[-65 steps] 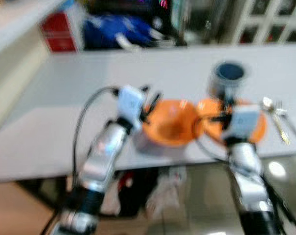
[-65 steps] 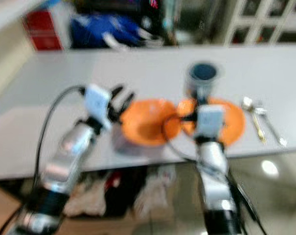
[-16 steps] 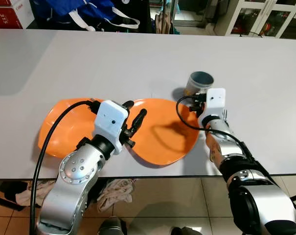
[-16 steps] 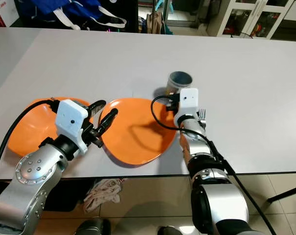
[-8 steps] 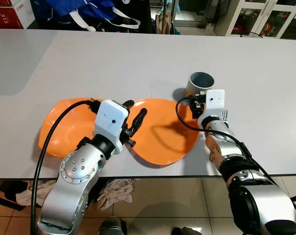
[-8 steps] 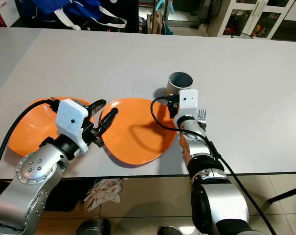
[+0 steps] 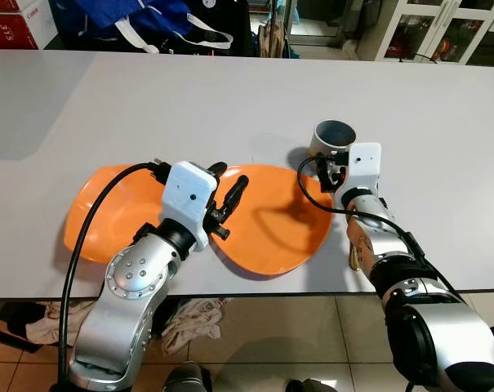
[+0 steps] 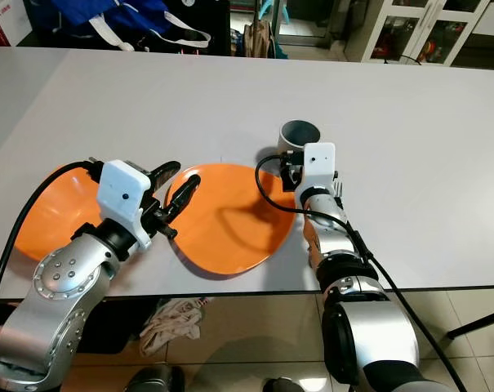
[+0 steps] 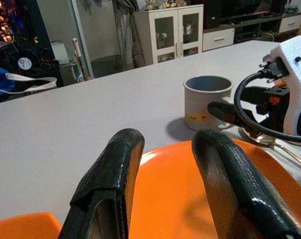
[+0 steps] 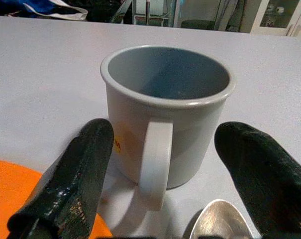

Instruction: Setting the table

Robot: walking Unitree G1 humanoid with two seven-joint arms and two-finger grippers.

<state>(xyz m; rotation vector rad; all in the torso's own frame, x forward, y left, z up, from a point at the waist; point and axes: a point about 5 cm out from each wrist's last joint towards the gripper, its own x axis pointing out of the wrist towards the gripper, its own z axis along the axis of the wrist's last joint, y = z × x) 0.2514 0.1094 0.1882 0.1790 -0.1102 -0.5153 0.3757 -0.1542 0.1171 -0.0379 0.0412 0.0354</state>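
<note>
From the head camera, the left end effector (image 7: pixel 227 181) hangs over the near orange plastic plate (image 7: pixel 271 229) on the wide white bench (image 7: pixel 189 106), its two black fingers a little apart and holding nothing. There are two orange plates: the second orange plate (image 7: pixel 108 214) lies just beside the first, on the robot's left. The right end effector (image 7: pixel 335 167) sits by one small grey metal mug (image 7: pixel 334 140) (upright, behind the near plate).

In the left wrist camera, the two black fingers (image 9: pixel 110 184) stand apart above the near plate, touching nothing.

In the right wrist camera, the fingers (image 10: pixel 75 174) are spread wide, one on each side of the mug's handle, not closed on it. One silver spoon (image 10: pixel 222 221) lies just beside the mug.
</note>
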